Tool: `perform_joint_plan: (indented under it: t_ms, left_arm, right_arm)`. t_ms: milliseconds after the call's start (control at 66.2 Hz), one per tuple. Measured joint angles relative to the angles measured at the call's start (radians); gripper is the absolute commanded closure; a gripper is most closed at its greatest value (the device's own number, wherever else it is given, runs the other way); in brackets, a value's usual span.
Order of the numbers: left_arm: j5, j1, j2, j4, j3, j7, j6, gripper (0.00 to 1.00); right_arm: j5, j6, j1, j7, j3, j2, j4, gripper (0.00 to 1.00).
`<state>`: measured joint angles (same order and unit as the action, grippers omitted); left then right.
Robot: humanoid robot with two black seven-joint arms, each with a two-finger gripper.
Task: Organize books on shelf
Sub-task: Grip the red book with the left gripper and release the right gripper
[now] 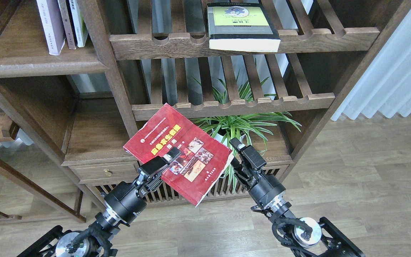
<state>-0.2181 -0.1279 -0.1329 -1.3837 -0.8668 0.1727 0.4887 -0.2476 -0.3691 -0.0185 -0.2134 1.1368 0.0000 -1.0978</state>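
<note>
— Left gripper (170, 159)? 
— Clamped on the red book (177, 151), held tilted in the air before the lower slatted rack (234, 103).
— Right gripper (239, 151)? 
— Just right of the book's edge, fingers apart, holding nothing.
— Elsewhere? 
— Grey-black book (243, 26) flat on the upper rack; pale books (52, 25) upright on the solid shelf (41, 66), far left; plant (237, 125) behind.

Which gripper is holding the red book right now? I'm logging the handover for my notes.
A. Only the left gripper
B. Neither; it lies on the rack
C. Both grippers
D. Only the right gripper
A: the left gripper is clamped on the red book over its cover, while the right gripper sits off the book's right edge, apart from it.
</note>
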Motion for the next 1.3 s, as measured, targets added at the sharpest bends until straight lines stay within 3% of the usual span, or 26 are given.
perform_joint_plan:
  t_ms: [589,830,1298]
  left_arm:
    - [0.241,-0.080,-0.048,-0.001,-0.028,0.032,0.000,0.94]
    - [0.279,-0.136,-0.150,0.000,-0.093,0.058,0.000,0.95]
    - [0.270,-0.159,-0.302,-0.002,-0.201,0.043,0.000,0.95]
  right_arm:
    - [0.050,0.021,0.002,-0.001,-0.003,0.000,0.001,0.12]
    - [0.050,0.021,0.002,-0.001,-0.004,0.000,0.000,0.12]
    - [0.053,0.021,-0.005,-0.001,-0.019,0.000,-0.001,0.12]
